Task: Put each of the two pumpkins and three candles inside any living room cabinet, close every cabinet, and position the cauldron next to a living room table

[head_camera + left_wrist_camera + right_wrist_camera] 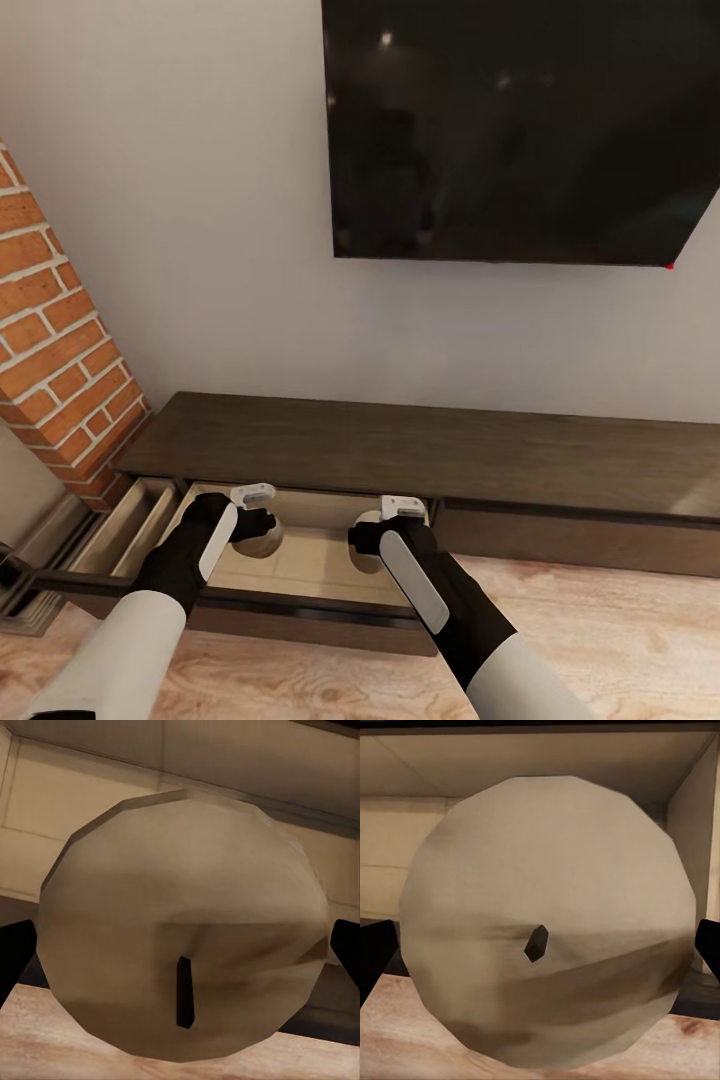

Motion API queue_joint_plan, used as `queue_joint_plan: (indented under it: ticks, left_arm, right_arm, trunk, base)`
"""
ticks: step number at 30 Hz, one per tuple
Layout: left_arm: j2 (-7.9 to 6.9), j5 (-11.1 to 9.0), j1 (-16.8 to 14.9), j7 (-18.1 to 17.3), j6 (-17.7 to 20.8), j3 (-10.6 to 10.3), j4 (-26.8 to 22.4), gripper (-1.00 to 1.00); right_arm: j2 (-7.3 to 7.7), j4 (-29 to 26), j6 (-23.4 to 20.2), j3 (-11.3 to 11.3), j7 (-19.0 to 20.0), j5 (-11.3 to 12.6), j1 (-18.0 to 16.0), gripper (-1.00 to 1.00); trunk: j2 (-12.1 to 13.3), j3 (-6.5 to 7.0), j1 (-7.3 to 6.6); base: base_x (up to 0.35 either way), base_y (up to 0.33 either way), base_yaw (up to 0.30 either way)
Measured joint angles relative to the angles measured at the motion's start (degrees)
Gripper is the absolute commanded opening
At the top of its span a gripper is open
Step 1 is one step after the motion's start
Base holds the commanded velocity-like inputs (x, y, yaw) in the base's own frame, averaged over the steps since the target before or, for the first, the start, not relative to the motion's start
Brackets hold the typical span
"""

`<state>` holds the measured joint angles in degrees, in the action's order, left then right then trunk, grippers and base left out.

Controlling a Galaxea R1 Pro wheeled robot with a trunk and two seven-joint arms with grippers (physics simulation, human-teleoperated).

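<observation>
Head view shows you parked in front of the cabinet (420, 450), its long dark top under the wall-mounted TV (520, 130), with one wide drawer (300, 565) pulled out and its pale beige floor exposed. Your left hand (255, 520) holds a cream candle (262, 540) over that drawer, and your right hand (385, 530) holds a second candle (368, 545) just beside it; both hang above the lining, not resting on it as far as you can tell. Each wrist view confirms the grip: a candle (184, 930) sits between the dark fingers (15, 952) of the left, and another candle (547, 922) between the fingers (375, 956) of the right, wick end facing the camera. The risk now, as I judge it, is releasing from height: these stubby cylinders are held roughly upright but could roll toward the drawer front or bounce out. Lower first, then open. Watch too that your forearms clear the drawer's front edge, since dragging it could shift the drawer. No pumpkins or cauldron appear here.
</observation>
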<state>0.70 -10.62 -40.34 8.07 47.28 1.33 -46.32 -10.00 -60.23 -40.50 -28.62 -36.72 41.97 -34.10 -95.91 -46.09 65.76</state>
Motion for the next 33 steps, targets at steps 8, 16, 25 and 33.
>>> queue_joint_plan:
  ticks: [8, 16, 25, 33]
  left_arm:
    - [0.04, 0.0, 0.0, 0.0, 0.0, 0.0, 0.0, -1.0]
    - [0.8, 0.1, 0.0, 0.0, -0.9, 0.0, 0.0, -1.0]
    - [0.97, 0.1, 0.0, 0.0, -2.1, 0.0, 0.0, -1.0]
    - [0.91, 0.1, 0.1, 0.0, -2.2, 0.0, 0.0, -1.0]
  right_arm:
    - [0.01, 0.6, 0.0, 0.1, 0.0, 0.0, 0.0, -1.0]
    - [0.0, 1.4, 0.2, 0.1, 0.0, -0.1, 0.0, -1.0]
    - [0.0, 1.4, 0.4, 0.1, 0.1, 0.1, 0.1, -1.0]
    - [0.0, 1.4, 3.2, 0.0, 0.1, 0.0, 0.1, -1.0]
  trunk:
    - [-2.0, -0.9, 1.09]
    - [-5.2, -2.33, 2.85]
    - [-8.8, -3.95, 4.83]
    - [-12.0, -5.38, 6.58]
  base:
    - [0.001, 0.0, 0.0]
    - [0.0, 0.0, 0.0]
    - [0.0, 0.0, 0.0]
    - [0.0, 0.0, 0.0]
